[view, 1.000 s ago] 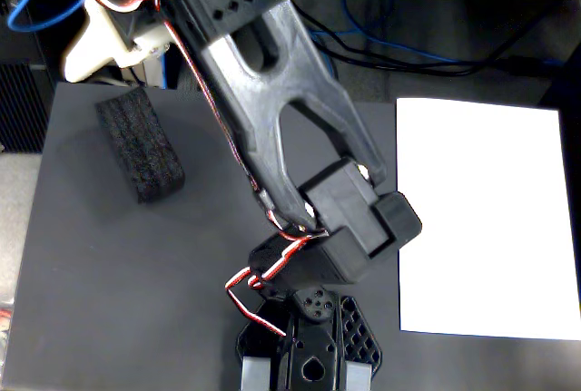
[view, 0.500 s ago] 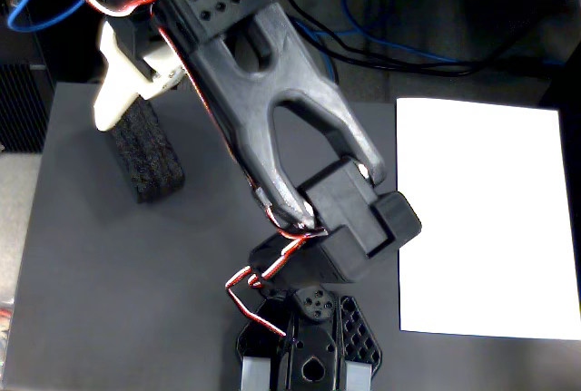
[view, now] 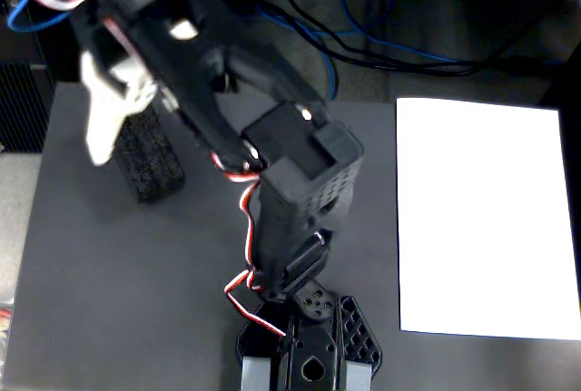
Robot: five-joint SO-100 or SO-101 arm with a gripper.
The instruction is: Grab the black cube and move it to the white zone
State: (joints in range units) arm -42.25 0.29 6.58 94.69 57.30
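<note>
One camera, fixed above the table, is all we have to go on. Taking the mat [view: 109,264] as our landmark, the cube [view: 152,161] stands on the mat's upper left part, a black oblong of rough, porous foam with softened edges. The gripper [view: 116,141] sits at it: we see a white finger [view: 104,119] lying against the cube's left face, while the other finger is hidden under the arm's black body, so we cannot tell whether the jaws are clenched on the foam or merely spread around it (nothing shows the cube lifted off the mat either).

Moving right, the arm [view: 300,182] crosses the mat's middle, smooth black plastic with perforated housings and red-and-white wires looping down to its base [view: 309,355] at the mat's lower edge.

Further right, the zone [view: 481,219] is a plain white rectangular sheet, flat and matte, covering the mat's right side and well apart from the cube. It lies bare.

We judge the task to be at its early stage: the approach looks made, the grasp is unconfirmed, and the lift, the carry across the mat and the release onto the sheet are all left to do.
</note>
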